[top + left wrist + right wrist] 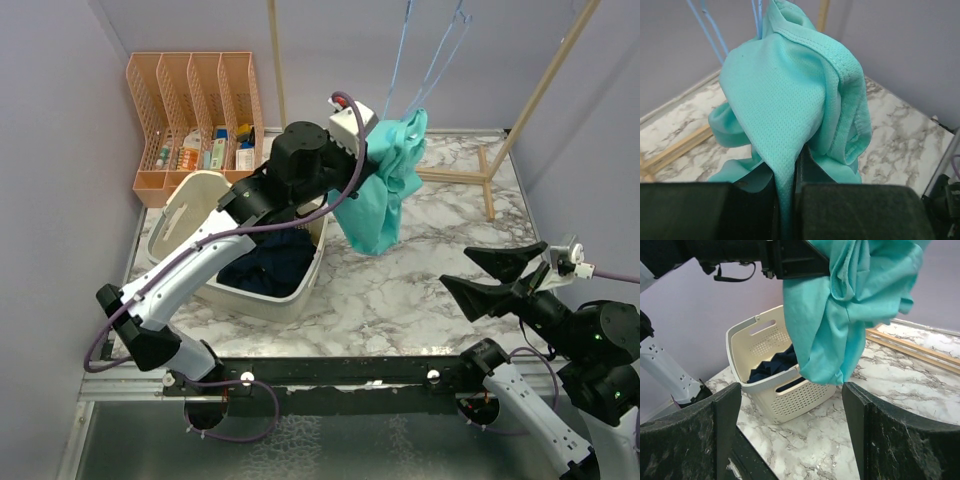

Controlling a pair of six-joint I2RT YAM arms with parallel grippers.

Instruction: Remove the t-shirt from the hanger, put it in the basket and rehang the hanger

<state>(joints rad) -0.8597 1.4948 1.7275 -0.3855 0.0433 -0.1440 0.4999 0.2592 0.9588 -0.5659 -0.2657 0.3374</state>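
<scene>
Scanning from the upper left of the overhead frame, we pass a peach file organizer (190, 100) and a cream laundry basket (190, 200) holding dark clothes, likely the drop spot. At centre, the left gripper (368, 143) is clamped shut on a fold of the teal t-shirt (385, 195), its fingers (850, 210) pinching cloth between them in the wrist view. The shirt hangs bunched off the table, its top apparently gathered round the blue hanger (420, 60), so we judge it not yet free. At the lower right, the right gripper (495, 280) waits with fingers spread wide and holding nothing, facing the shirt, probably to help.
</scene>
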